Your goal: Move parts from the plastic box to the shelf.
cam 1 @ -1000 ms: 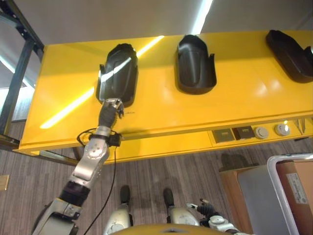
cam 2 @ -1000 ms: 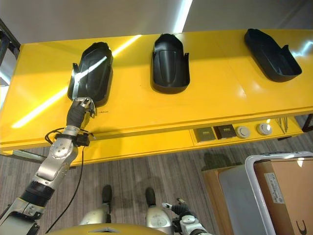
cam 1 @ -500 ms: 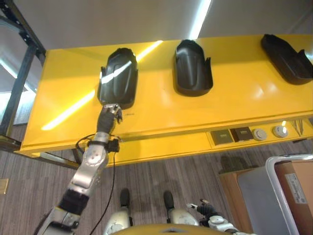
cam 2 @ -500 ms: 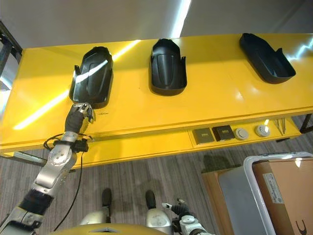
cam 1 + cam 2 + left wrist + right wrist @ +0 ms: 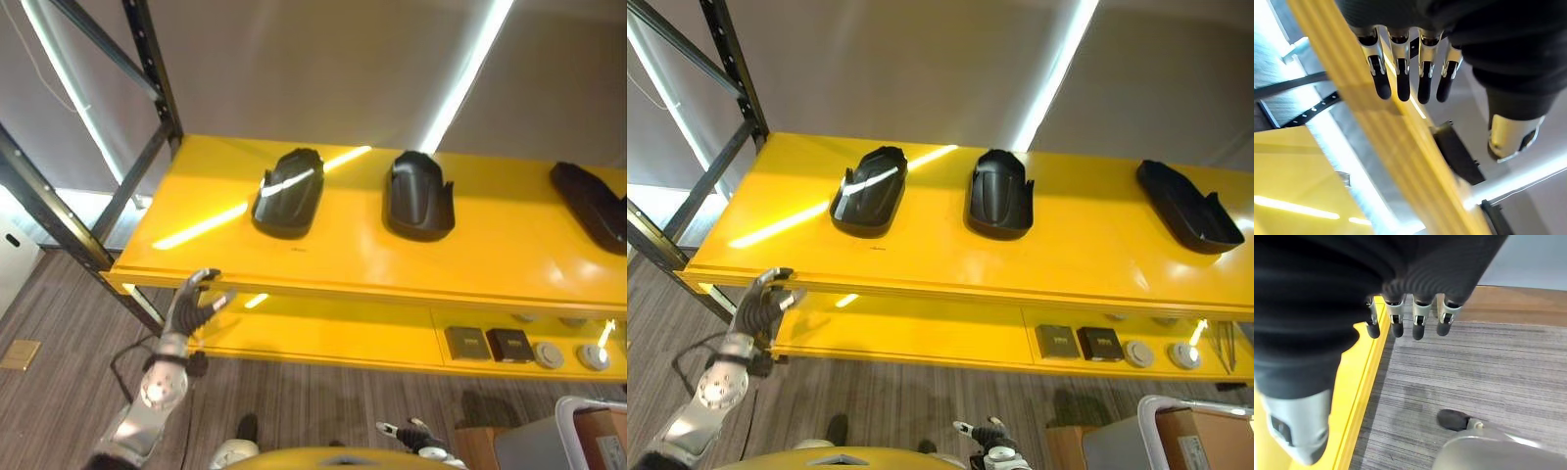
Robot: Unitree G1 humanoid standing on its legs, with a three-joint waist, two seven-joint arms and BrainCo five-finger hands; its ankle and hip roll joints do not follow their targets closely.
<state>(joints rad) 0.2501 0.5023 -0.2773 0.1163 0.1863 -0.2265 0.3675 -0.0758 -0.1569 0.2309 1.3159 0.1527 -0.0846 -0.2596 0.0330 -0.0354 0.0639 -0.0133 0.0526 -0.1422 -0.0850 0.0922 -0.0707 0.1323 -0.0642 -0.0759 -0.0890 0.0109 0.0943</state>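
The yellow metal shelf (image 5: 950, 257) carried three black moulded plastic fender-shaped parts in a row along its rear half. The left-hand part (image 5: 868, 190) lay near the shelf's left end, its long axis tilted, with the rounded closed end toward the front edge and the open end toward the rear. The middle part (image 5: 999, 193) lay near the centre, long axis running front to rear, rounded end facing the front edge and open, notched end to the rear. The right-hand part (image 5: 1187, 206) lay near the right end, long axis angled from rear-left to front-right.

The left hand (image 5: 764, 300) hung below the front-left corner of the shelf, just under the front edge, holding nothing; in the left wrist view its fingers (image 5: 1400, 78) were straight and spread slightly apart. The right hand (image 5: 1400, 308) showed over grey striped carpet (image 5: 1474, 367), fingers relaxed and empty.

On the lower yellow ledge (image 5: 921, 338), near its right end, sat two dark square blocks (image 5: 1078, 342) and two pale round discs (image 5: 1161, 353).
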